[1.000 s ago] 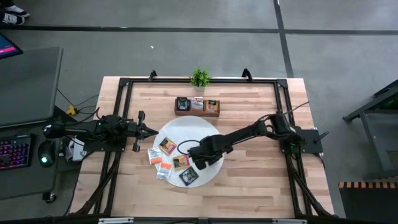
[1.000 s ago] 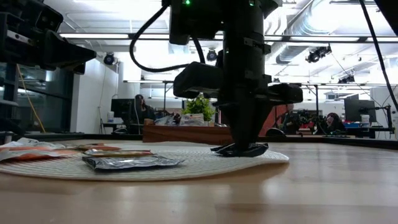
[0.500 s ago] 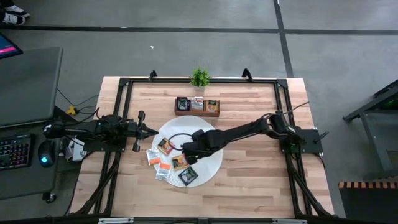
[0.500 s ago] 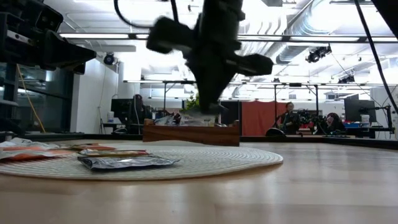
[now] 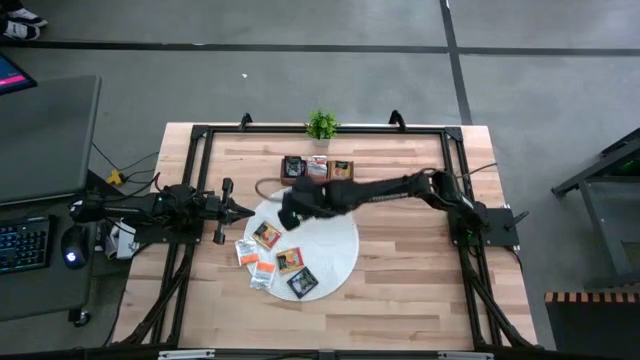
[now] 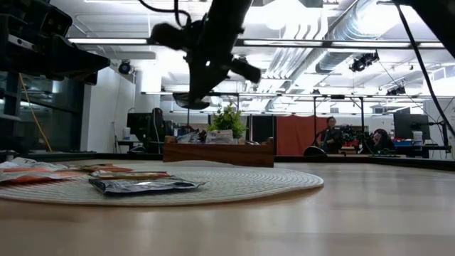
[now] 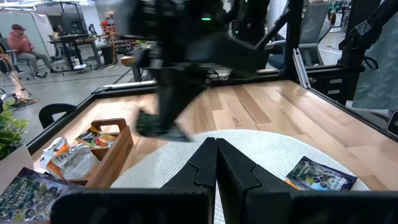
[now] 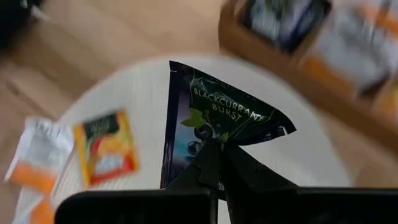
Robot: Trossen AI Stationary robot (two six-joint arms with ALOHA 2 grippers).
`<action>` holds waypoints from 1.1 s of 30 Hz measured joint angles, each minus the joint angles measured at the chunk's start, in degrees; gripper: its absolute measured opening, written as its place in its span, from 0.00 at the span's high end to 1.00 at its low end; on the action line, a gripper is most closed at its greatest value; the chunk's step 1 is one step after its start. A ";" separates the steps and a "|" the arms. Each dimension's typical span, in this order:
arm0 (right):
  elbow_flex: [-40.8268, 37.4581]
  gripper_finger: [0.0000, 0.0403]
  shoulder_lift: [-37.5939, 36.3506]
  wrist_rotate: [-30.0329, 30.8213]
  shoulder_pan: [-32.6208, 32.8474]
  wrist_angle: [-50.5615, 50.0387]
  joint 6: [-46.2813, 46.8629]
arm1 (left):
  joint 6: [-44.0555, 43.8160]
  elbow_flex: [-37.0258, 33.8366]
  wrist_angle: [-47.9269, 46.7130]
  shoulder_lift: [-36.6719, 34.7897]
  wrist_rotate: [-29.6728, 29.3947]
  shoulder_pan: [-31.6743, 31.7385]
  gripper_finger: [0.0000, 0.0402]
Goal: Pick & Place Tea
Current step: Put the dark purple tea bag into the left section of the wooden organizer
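Observation:
My right gripper (image 5: 289,207) hangs above the far left part of the round white mat (image 5: 335,250), shut on a black tea sachet (image 8: 214,112) printed with "Blackcurrant Burst". In the low view the sachet (image 6: 190,103) is well above the mat. Several more tea sachets, orange, white and black (image 5: 267,236) (image 5: 303,283), lie flat on the mat's left and near parts. The wooden tray (image 5: 317,170) beyond the mat holds sachets. My left gripper (image 5: 240,210) waits shut at the table's left, pointing level toward the mat. My right gripper pinches the black sachet between its two fingers at the edge nearest them (image 8: 211,142). The fingers slant down from above. The sachet sticks out ahead of the fingertips, bent into a wedge shape, and is lifted clear of the mat.
A small green plant (image 5: 321,125) stands at the far edge behind the tray. A black frame (image 5: 200,135) runs around the table top. Bare wood lies to the right of the mat (image 5: 410,250). People sit at desks in the room beyond.
My right gripper has risen from the mat's near right part with the black sachet, tipped less steeply down, and swung toward the table's far left, toward the tray. The sachet has gone from lying on the mat to hanging clear above it.

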 joint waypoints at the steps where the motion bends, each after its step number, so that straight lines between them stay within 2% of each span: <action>1: 0.00 1.00 0.00 0.00 -0.97 1.16 -2.22 | 0.00 0.00 -0.01 0.00 0.00 0.00 1.00; 10: 0.02 1.00 0.19 -0.13 -7.61 9.27 -18.75 | 0.00 0.00 0.00 0.02 -0.01 0.00 1.00; 16: 0.07 1.00 2.52 -4.11 -10.82 13.61 -24.01 | 0.01 0.00 0.00 0.02 -0.02 -0.01 1.00; 22: 0.09 1.00 4.43 -4.88 -11.90 17.30 -21.05 | -0.01 0.00 -0.01 0.02 0.00 0.00 1.00; 33: 0.09 1.00 7.39 -4.80 -12.72 17.75 -12.74 | 0.01 0.00 0.00 -0.01 0.00 -0.01 1.00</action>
